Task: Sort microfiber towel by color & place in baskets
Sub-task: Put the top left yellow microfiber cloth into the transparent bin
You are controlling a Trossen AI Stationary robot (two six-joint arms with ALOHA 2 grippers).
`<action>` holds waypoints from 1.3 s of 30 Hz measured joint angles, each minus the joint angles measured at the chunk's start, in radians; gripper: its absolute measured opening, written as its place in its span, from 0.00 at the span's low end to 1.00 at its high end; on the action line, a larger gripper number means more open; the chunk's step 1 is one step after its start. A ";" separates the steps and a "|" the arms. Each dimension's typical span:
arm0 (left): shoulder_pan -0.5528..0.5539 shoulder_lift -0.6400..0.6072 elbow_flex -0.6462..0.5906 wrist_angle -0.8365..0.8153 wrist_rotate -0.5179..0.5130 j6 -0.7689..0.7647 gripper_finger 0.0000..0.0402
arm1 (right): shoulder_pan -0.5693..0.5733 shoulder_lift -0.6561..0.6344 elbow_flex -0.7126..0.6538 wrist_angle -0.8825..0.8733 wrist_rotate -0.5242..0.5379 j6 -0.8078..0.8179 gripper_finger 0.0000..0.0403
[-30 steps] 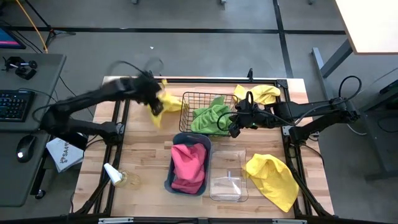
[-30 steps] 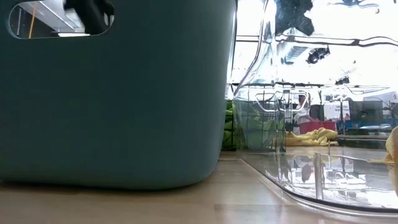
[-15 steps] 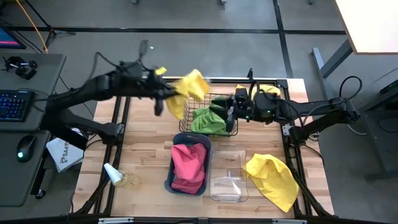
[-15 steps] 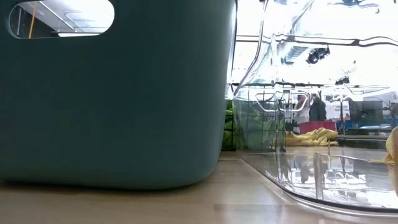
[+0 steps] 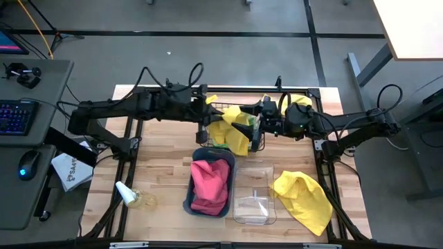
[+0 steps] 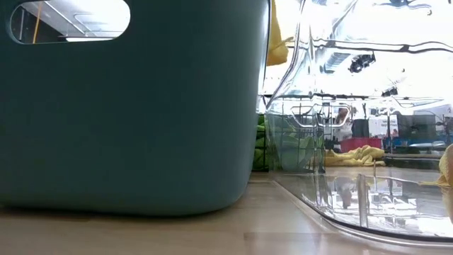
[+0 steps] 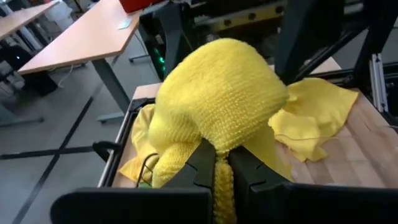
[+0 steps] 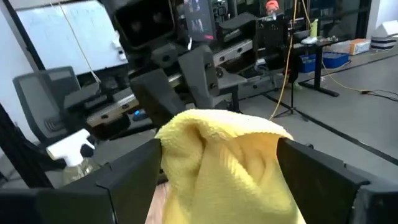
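Since a second ago our left gripper [image 5: 205,129], clamped on the floppy yellow towel [image 5: 232,133], swings to the twelve-o'clock wire basket [image 5: 250,142]; our right gripper [image 5: 257,126] spreads wide around its bunched fold.

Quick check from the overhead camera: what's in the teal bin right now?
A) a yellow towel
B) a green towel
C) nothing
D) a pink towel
D: in the high view a pink towel fills the teal bin, while the yellow ones are elsewhere.
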 joint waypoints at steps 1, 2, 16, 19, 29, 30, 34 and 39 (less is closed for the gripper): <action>0.000 0.004 0.002 0.002 0.000 0.000 0.00 | 0.000 0.000 0.000 -0.010 0.000 0.000 0.78; 0.000 0.007 0.004 0.008 -0.001 0.001 0.00 | 0.000 0.000 0.000 -0.023 0.000 -0.003 0.79; -0.004 0.009 0.006 0.119 0.028 -0.044 0.13 | -0.001 0.000 0.000 -0.065 -0.001 -0.089 0.45; -0.004 0.009 0.006 0.139 0.051 -0.054 0.21 | -0.001 0.000 0.000 -0.065 -0.015 -0.070 0.23; 0.023 -0.075 0.031 -0.045 0.013 -0.063 0.43 | 0.000 -0.060 0.000 -0.181 0.013 0.036 0.01; 0.034 -0.099 0.037 -0.087 -0.009 -0.064 0.44 | 0.000 -0.087 0.000 -0.209 0.025 0.043 0.02; 0.090 -0.213 0.017 -0.198 -0.043 -0.111 0.45 | 0.038 -0.192 0.000 -0.306 0.033 0.082 0.01; 0.118 -0.352 -0.078 -0.168 -0.030 -0.215 0.45 | 0.175 -0.228 0.002 -0.376 -0.029 0.190 0.01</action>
